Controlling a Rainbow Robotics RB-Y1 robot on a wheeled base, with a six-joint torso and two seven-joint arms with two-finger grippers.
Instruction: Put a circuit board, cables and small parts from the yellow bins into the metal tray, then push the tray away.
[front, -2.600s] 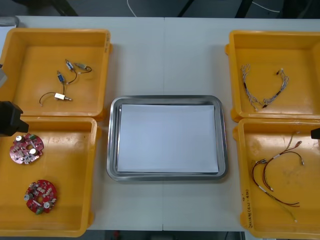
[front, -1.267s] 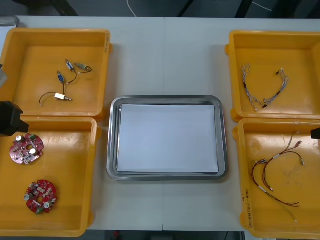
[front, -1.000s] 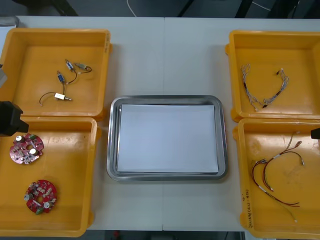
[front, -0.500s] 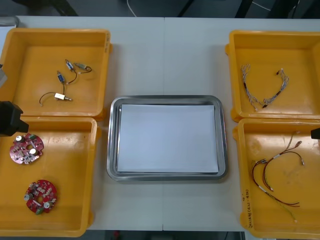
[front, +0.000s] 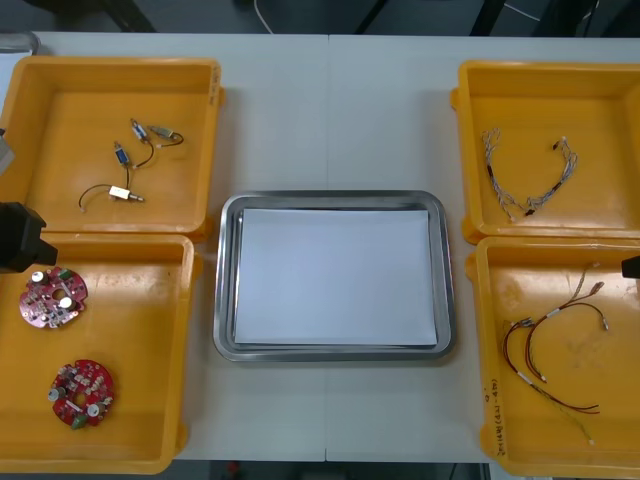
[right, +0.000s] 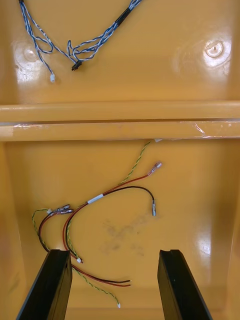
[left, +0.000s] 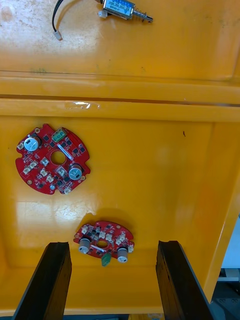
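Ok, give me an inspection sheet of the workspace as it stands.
Surface: light table.
Job's things: metal tray, white inside, between four yellow bins; two circuit boards in near left bin; small metal parts in far left bin.
Clutter: grey object at far left corner, kind unclear.
Claws: left claw open over the boards' bin; right claw open over the near right bin.
Cables: blue and white cable in far right bin; red and yellow cable in near right bin.
Surroundings: dark floor beyond the table.

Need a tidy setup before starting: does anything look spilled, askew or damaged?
Nothing stands out. The tray sits square; boards, cables and small parts lie inside their bins. Left gripper and right gripper hover over near bins, jaws open.
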